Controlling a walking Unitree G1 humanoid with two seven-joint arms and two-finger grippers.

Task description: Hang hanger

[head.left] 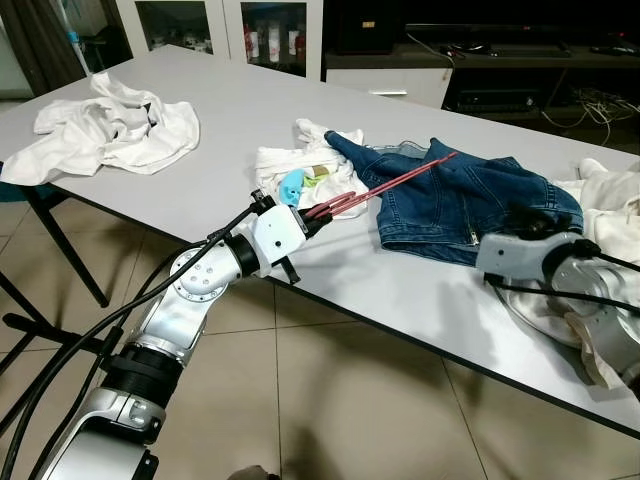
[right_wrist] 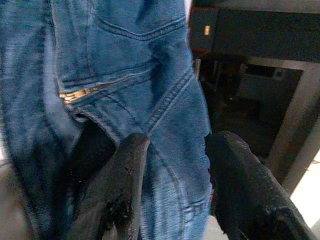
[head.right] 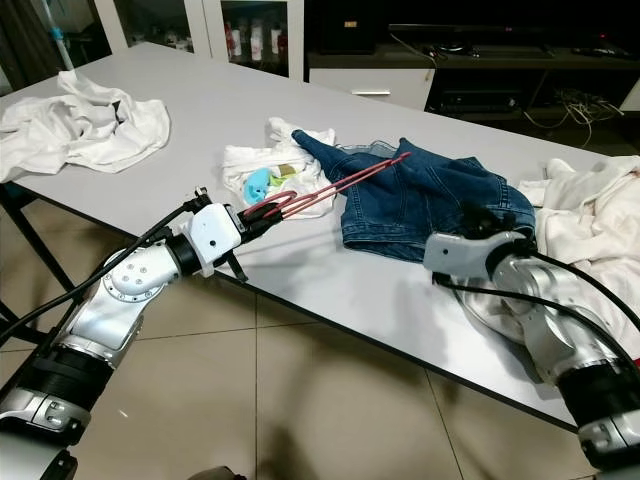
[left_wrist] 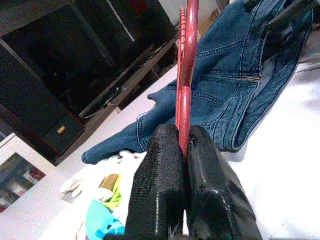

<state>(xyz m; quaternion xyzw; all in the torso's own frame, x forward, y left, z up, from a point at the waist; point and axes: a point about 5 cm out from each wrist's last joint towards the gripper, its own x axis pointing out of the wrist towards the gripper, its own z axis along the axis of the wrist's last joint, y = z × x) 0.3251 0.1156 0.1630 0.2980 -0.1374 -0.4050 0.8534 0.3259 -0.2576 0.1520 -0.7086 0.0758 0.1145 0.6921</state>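
Note:
A red hanger (head.left: pixel 385 186) lies slanted over the blue jeans (head.left: pixel 450 205) on the grey table (head.left: pixel 400 295). My left gripper (head.left: pixel 318 213) reaches over the table's near edge and is shut on the hanger's near end. In the left wrist view the hanger (left_wrist: pixel 186 60) runs out from between the closed black fingers (left_wrist: pixel 160 180) over the denim (left_wrist: pixel 235 90). My right gripper (head.left: pixel 540 220) moves just over the right part of the jeans. In the right wrist view it (right_wrist: pixel 175 150) stands open, with a fold of the jeans (right_wrist: pixel 150 75) between its fingers.
A white garment with a blue and green print (head.left: pixel 300 170) lies left of the jeans. Crumpled white cloth (head.left: pixel 110 125) sits at the table's far left and white clothes (head.left: pixel 610 200) at the right. Glass-door cabinets (head.left: pixel 270 30) and a dark media unit with cables (head.left: pixel 520 60) stand beyond the table.

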